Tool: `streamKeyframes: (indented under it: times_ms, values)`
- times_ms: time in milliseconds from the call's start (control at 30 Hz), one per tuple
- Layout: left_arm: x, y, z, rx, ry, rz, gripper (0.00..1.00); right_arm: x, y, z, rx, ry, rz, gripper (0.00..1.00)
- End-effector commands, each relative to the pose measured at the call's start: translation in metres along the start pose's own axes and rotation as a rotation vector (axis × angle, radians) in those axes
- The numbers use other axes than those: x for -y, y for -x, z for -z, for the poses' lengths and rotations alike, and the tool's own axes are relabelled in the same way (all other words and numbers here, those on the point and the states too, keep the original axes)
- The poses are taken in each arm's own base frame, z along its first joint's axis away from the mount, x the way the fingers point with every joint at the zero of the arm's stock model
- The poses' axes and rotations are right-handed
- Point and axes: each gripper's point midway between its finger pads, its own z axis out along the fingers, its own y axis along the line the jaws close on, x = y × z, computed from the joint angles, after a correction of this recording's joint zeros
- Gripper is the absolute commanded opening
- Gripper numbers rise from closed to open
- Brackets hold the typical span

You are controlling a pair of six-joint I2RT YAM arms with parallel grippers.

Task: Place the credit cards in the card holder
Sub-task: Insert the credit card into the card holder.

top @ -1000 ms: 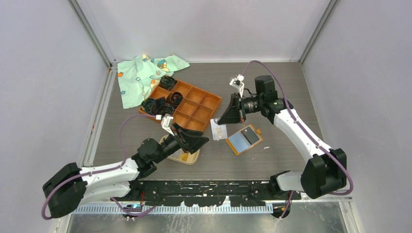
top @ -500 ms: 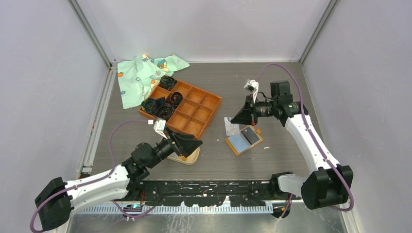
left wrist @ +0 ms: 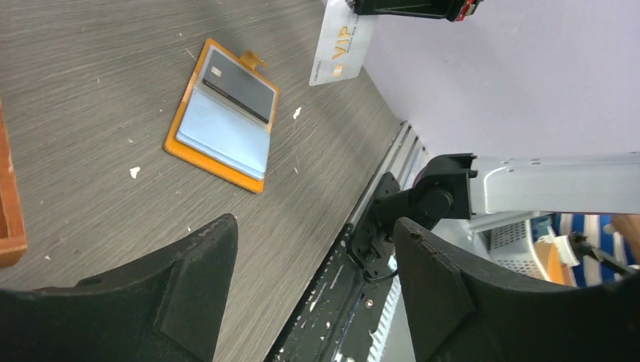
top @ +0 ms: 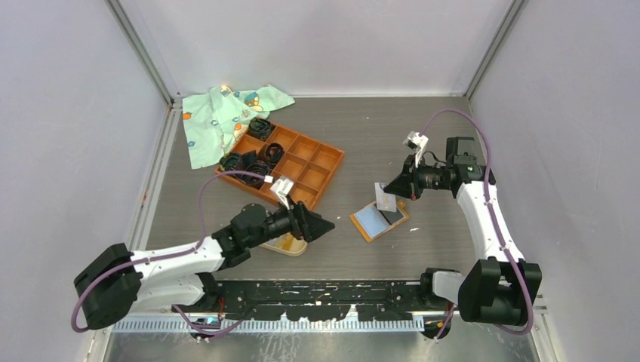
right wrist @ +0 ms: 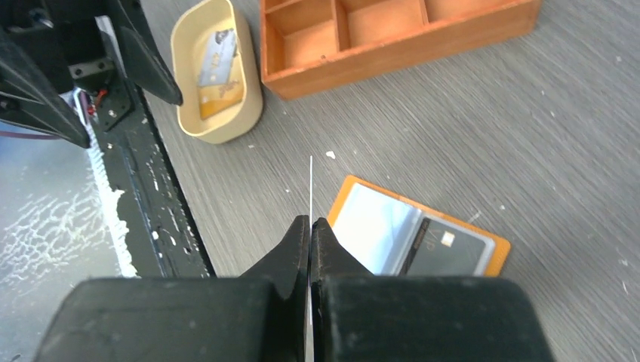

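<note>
A thin pale plastic card (left wrist: 343, 41) stands between the fingers of the right gripper (right wrist: 310, 221). The flat square orange wallet (right wrist: 377, 226) lies open just past their tips, to the right, with a dark plastic card (right wrist: 453, 249) in it. Farther ahead on the left, the small beige oval tray (right wrist: 226, 136) has cards (right wrist: 215, 72) in it and sits just beside the orange wooden grid tray (right wrist: 392, 53). The wallet lies to the right of the left gripper (left wrist: 313, 226).

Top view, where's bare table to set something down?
Bare: the far stretch between the grid tray and the right wall; the near strip in front of the wallet. Crowded: between the card holder and wallet, under the left end effector.
</note>
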Motion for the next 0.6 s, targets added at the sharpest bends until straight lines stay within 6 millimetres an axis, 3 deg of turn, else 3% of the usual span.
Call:
streamKeyframes:
  times_ms: [0,333,567]
  values:
    - [0.013,0.000,-0.018,-0.072,0.008,-0.100,0.75,0.010,-0.008,0.011,0.007,-0.042,0.079,0.01]
    - [-0.003,-0.036,-0.066,-0.170,0.105,-0.184,0.63,0.042,-0.030,0.017,-0.123,-0.076,-0.082,0.01]
    - [-0.029,-0.066,-0.101,-0.218,0.231,-0.060,0.44,0.052,-0.054,0.012,-0.280,0.074,-0.228,0.01]
